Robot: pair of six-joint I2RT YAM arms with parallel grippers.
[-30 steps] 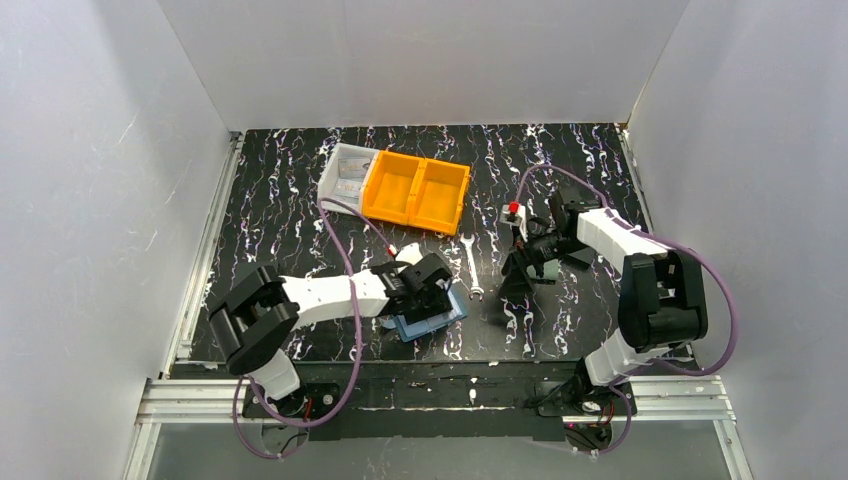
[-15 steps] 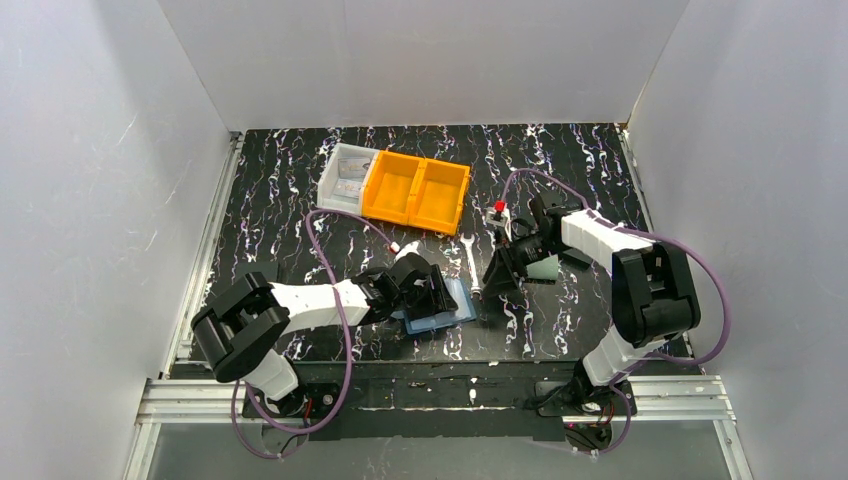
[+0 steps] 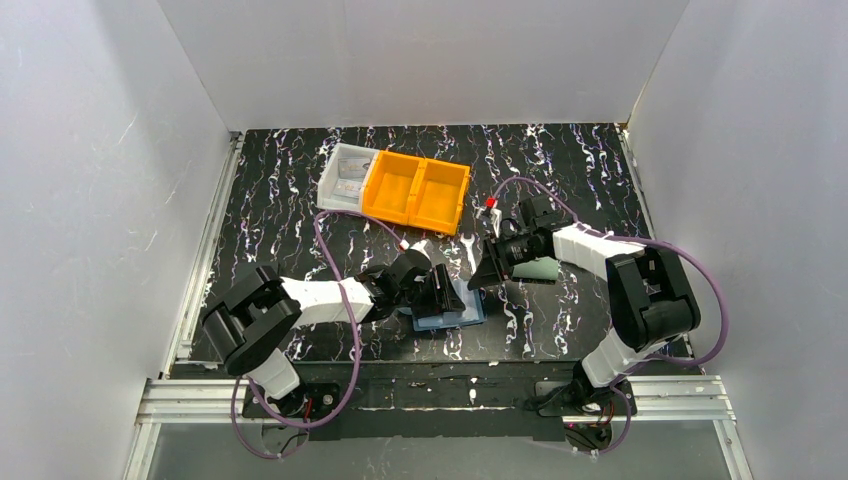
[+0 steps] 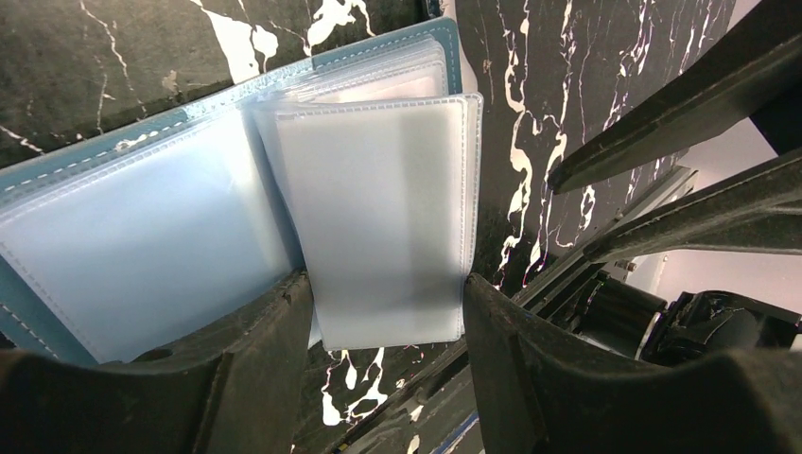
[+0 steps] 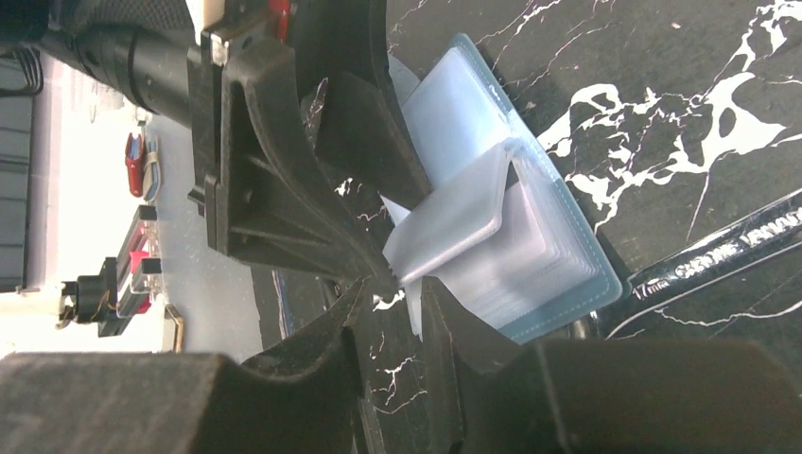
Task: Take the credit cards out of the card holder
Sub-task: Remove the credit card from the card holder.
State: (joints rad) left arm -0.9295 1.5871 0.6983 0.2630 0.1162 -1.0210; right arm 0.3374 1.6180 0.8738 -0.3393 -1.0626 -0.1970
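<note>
Card holder (image 3: 468, 314) lay open, left gripper (image 4: 383, 284) clamping a clear pocket leaf (image 4: 378, 189), right gripper (image 5: 395, 288) at its 1 o'clock, pinch on leaf corner unclear.

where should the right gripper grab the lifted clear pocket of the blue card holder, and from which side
Pinch the lifted pocket by its free end, the one raised off the card holder away from the spine, coming in from that open side. It is thin and flat, so close across its faces; the left gripper flanks its long edges.
</note>
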